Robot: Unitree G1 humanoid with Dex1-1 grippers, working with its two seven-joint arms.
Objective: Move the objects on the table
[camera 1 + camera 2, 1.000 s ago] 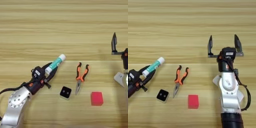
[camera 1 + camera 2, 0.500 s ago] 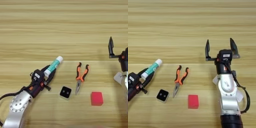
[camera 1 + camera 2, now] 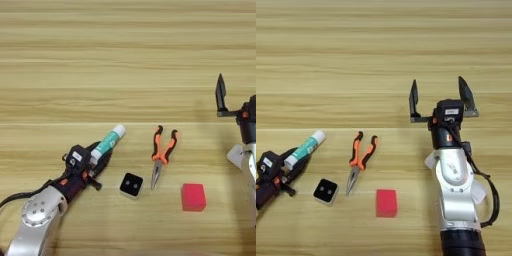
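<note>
While your left gripper sits at the lower left of the left eye view, its black fingers are clenched on the lower end of the white-and-green tube, which lies slanted on the table with its white cap toward the upper right; compared with a second ago, arm and tube have slid back down toward the near edge. Right of the tube you see the orange-handled pliers, the small black square block and the red foam cube, all apart from one another and unmoved. Turning to the right eye view, your right gripper stands over bare wood right of the pliers, fingers spread wide and grasping nothing; it has drifted lower and a little leftward since the earlier frames.
</note>
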